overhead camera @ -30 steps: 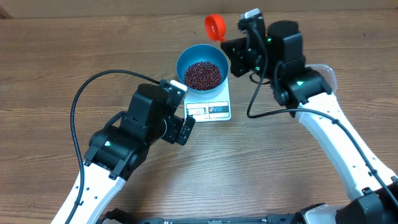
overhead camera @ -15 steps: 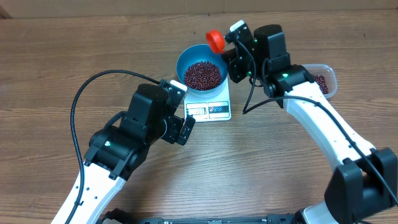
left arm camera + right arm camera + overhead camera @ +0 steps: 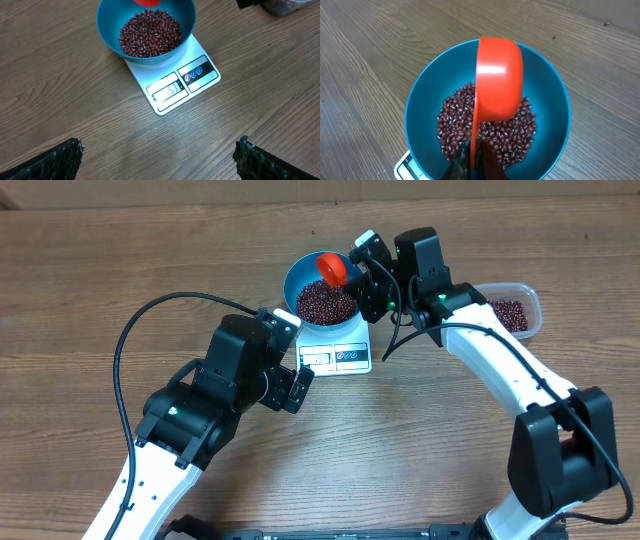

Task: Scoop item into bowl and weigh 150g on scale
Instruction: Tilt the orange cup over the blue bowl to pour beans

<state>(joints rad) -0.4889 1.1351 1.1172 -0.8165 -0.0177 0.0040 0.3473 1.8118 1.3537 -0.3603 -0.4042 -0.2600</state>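
Observation:
A blue bowl (image 3: 292, 280) stands on the white scale (image 3: 340, 358), with a heap of dark red-brown beans (image 3: 322, 304) inside it. My right gripper (image 3: 354, 272) is shut on the handle of an orange-red scoop (image 3: 331, 268), whose cup hangs over the beans just inside the bowl's back rim. In the right wrist view the scoop (image 3: 499, 80) shows its smooth outer side, so its inside is hidden. My left gripper (image 3: 160, 157) is open over bare table in front of the scale (image 3: 175, 90), with nothing between its fingers.
A clear plastic tub (image 3: 535, 305) holding more beans sits right of the bowl, behind my right arm. The left arm's black cable loops over the table at the left. The scale's display faces the left gripper.
My right arm has swung left and carried the scoop from beyond the bowl's back right rim to over the beans. The left arm has not moved.

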